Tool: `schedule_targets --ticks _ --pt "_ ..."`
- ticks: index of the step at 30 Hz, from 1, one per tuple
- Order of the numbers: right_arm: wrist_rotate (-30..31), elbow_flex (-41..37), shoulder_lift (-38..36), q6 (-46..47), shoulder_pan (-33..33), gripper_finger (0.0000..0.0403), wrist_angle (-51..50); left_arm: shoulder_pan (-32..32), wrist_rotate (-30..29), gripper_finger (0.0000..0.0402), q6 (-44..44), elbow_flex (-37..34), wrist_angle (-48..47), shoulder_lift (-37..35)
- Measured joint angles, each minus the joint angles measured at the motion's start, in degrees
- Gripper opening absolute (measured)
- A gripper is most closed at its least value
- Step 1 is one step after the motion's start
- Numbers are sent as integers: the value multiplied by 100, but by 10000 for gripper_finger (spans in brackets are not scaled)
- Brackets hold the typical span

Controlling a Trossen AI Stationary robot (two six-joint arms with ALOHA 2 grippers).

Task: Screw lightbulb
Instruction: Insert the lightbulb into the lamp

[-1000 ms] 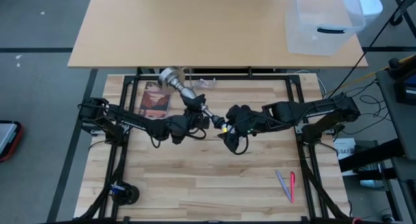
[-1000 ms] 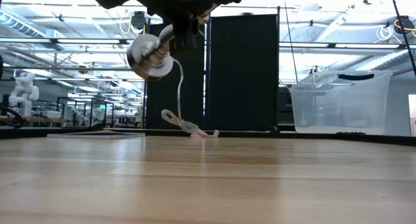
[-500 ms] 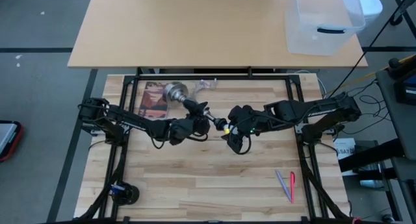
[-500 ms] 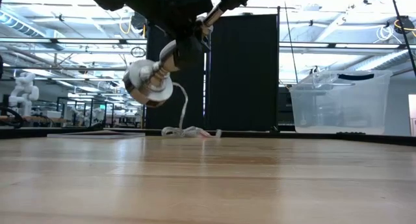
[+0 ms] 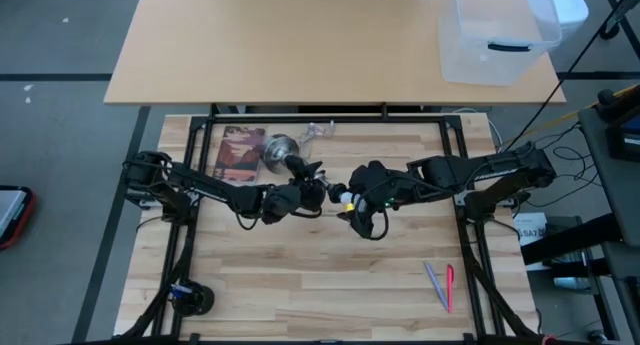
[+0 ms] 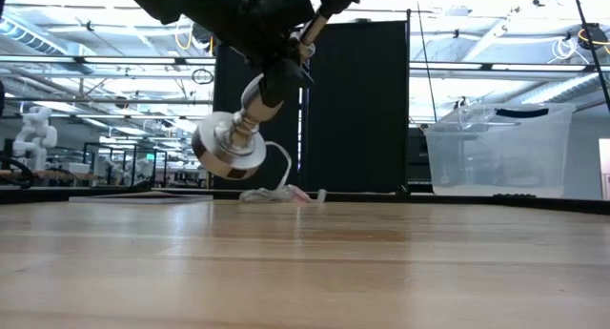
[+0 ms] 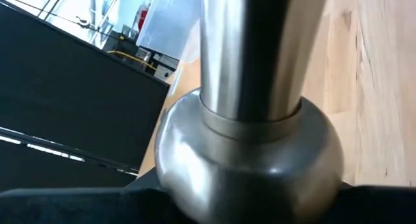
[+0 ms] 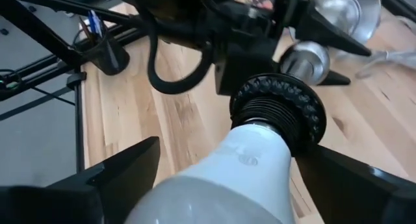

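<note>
Our left gripper (image 5: pixel 300 192) is pinching the stand (image 5: pixel 283 151); at its three o'clock, our right gripper (image 5: pixel 352 202) is spreading around the socketed bulb (image 8: pixel 221 182).

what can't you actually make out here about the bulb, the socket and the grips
- Thread depth: in the right wrist view the lightbulb meets the dark socket, whose collar hides its screw base.
- Left gripper: jaws partly hidden by the stand and dark arm links in every view.
- Right gripper: jaws flank the globe; contact unclear.
- Pens: too small to identify, high view.
</note>
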Motion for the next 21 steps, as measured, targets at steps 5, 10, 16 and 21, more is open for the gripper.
schedule_targets --ticks 5,10,16,21 --pt "4 -2 -16 -204 -2 373 258 7 15 130 -27 5 29 0" --pt "139 -9 -57 -383 -4 375 332 32 29 130 -40 22 27 0" --pt "174 -11 -107 -511 -12 375 495 31 98 130 -95 35 23 -2" --pt "176 -11 -107 -583 -13 375 543 48 198 130 -132 34 -11 -2"
